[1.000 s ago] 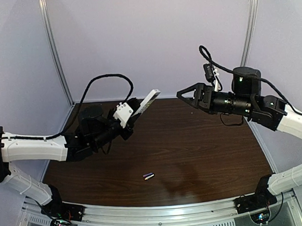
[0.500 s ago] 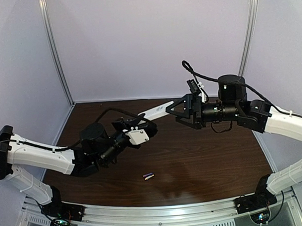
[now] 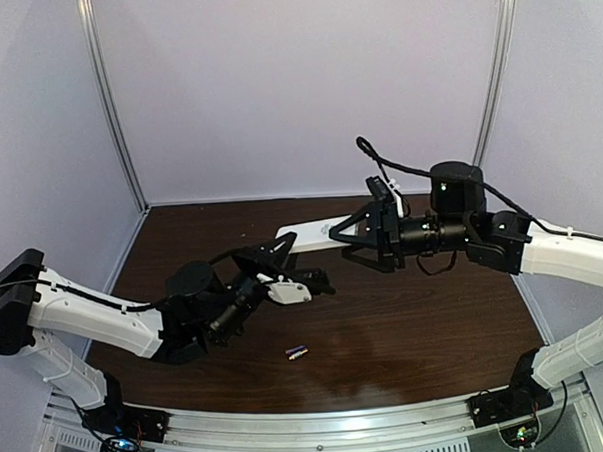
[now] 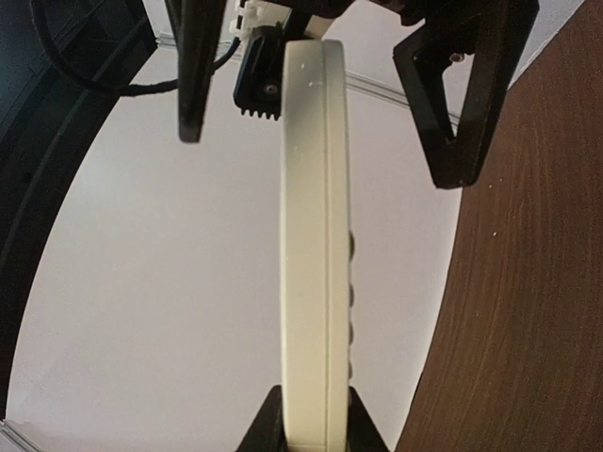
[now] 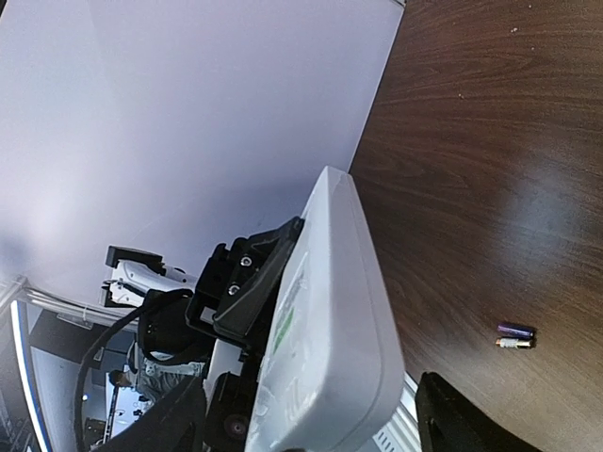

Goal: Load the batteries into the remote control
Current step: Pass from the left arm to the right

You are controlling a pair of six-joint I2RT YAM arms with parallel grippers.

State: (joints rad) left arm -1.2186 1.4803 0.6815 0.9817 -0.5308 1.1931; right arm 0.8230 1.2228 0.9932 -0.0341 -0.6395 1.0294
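Observation:
The remote control (image 3: 317,233) is a slim white handset held off the table, its near end pinched in my left gripper (image 3: 282,247), which is shut on it. The left wrist view shows it edge-on (image 4: 316,245), its buttons bulging to the right, and the left gripper (image 4: 316,435) clamps its base. My right gripper (image 3: 350,236) stands open around the far end, with both fingers (image 4: 193,75) clear of the casing. In the right wrist view the remote (image 5: 330,339) fills the gap of that gripper (image 5: 316,426). The batteries (image 3: 297,352) lie together on the table (image 5: 515,336).
The dark wooden table (image 3: 426,321) is ringed by pale walls with metal corner posts (image 3: 111,104). A metal rail (image 3: 310,431) runs along the near edge. Black cables loop over both arms.
The left arm turned the remote and swung it right toward the centre. The right gripper moved left until its fingers straddled the remote's far end, and its jaws narrowed slightly.

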